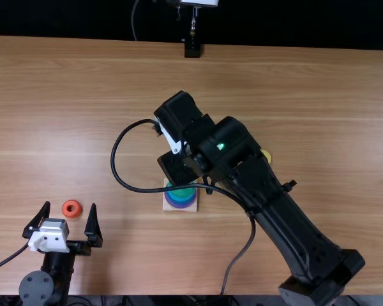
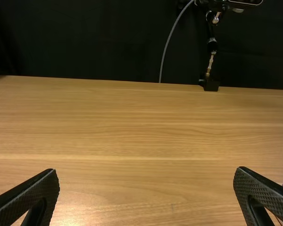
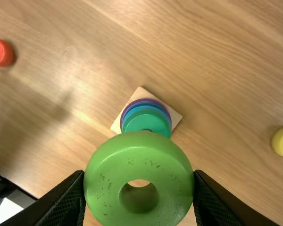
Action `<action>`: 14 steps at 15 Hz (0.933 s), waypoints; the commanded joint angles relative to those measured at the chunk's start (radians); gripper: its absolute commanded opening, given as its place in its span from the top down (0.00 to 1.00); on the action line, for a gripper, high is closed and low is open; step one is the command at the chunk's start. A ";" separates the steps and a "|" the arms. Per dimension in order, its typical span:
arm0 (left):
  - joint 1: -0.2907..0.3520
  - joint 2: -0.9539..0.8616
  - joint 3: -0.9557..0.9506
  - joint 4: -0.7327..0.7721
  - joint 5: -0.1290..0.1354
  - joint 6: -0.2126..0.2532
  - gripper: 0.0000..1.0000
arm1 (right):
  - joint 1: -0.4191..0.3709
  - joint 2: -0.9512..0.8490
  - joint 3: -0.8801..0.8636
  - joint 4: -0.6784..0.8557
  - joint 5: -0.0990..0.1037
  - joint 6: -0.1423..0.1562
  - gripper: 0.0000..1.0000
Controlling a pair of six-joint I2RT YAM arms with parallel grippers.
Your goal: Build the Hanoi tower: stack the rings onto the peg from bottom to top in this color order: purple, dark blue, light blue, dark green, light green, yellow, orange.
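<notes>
1. Light green, thick round ring (image 3: pixel 137 207), closest to the right wrist camera; pinched between the right gripper (image 1: pixel 177 169)'s two fingers, over the table (image 1: pixel 64 115), and overlapping the stack in that view.
2. Square, pale wooden base (image 3: pixel 176 116); on it, stacked rings: purple (image 3: pixel 145 100) lowest, blue above, dark green (image 3: pixel 146 121) topmost.
3. Left gripper (image 1: pixel 71 204): fingers spread wide, nothing between them in its wrist view; small orange ring (image 3: pixel 6 52) lies nearby on the table.
4. Round yellow ring (image 3: pixel 282 142): on the table, well apart from the base.
</notes>
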 commanded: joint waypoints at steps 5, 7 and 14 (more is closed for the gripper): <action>0.008 -0.011 -0.007 -0.037 0.015 0.004 0.00 | -0.005 -0.020 -0.025 -0.002 -0.002 0.008 1.00; 0.008 -0.011 -0.007 -0.037 0.015 0.004 0.00 | -0.007 -0.020 -0.047 -0.002 -0.002 0.008 1.00; 0.008 -0.011 -0.007 -0.037 0.015 0.002 0.00 | -0.008 -0.020 -0.077 0.000 -0.002 0.008 1.00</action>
